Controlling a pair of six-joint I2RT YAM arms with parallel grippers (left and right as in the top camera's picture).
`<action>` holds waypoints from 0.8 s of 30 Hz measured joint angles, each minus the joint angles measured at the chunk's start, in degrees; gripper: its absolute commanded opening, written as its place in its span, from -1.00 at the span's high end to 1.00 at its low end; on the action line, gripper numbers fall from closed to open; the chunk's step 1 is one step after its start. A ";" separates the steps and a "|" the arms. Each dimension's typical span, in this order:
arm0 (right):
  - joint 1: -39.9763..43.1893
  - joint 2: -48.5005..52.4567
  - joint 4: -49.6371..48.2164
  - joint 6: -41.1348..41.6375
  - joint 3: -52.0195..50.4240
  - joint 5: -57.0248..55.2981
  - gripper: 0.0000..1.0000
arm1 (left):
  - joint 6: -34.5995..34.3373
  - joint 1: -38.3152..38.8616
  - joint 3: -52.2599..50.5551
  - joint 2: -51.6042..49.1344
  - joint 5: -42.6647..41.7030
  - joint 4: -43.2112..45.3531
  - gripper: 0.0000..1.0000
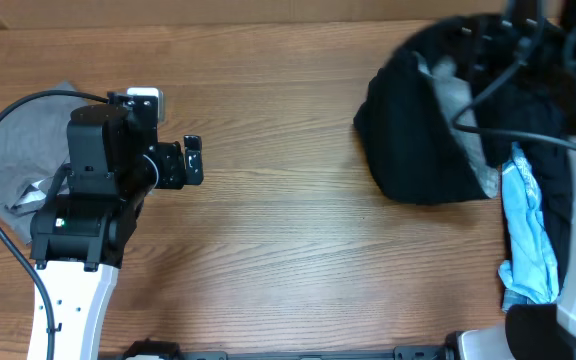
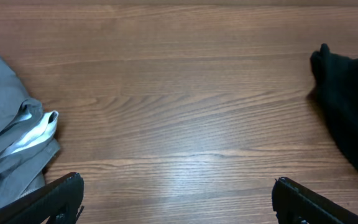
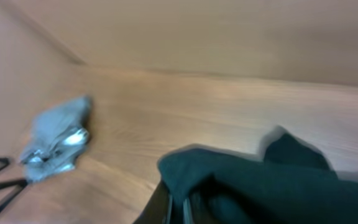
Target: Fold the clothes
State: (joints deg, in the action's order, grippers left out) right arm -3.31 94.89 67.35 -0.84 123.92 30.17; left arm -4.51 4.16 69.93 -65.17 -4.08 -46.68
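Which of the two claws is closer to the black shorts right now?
Right. The right gripper is closed on the black shorts; the left gripper hangs open over the table, well away from them.

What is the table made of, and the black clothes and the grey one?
The table looks like wood or wood-look laminate, smooth with a slight sheen; grain lines run across it. The black clothes look like soft matte fabric, slumped in a heap. The grey one seems thin cloth, creased, with white trim.

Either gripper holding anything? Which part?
Right gripper is shut on the black shorts, on a bunched fold; exact part is blurred. Left gripper is open, empty.
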 measured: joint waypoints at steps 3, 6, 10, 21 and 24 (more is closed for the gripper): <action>-5.53 2.54 -18.93 2.40 -1.11 4.24 0.84 | 0.00 0.00 0.00 0.00 -0.22 0.07 -0.99; -8.28 3.23 -37.31 9.49 -1.25 2.08 0.79 | 0.00 0.00 0.00 0.00 -0.46 0.00 -0.98; -7.76 3.10 -30.32 17.25 -0.50 -14.75 0.63 | 0.00 0.00 0.00 0.00 -0.70 -0.02 -0.99; -4.17 4.04 2.14 16.55 -0.39 -37.33 0.60 | 0.00 0.00 0.00 -0.02 -1.29 0.39 -0.99; -3.21 4.07 8.74 15.98 -0.37 -38.12 0.48 | -0.09 0.00 0.02 -0.33 -0.59 0.42 -0.99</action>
State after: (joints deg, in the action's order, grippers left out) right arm -6.52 98.96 76.09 15.14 123.55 -7.94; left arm -4.60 4.16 69.95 -65.49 -4.67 -46.26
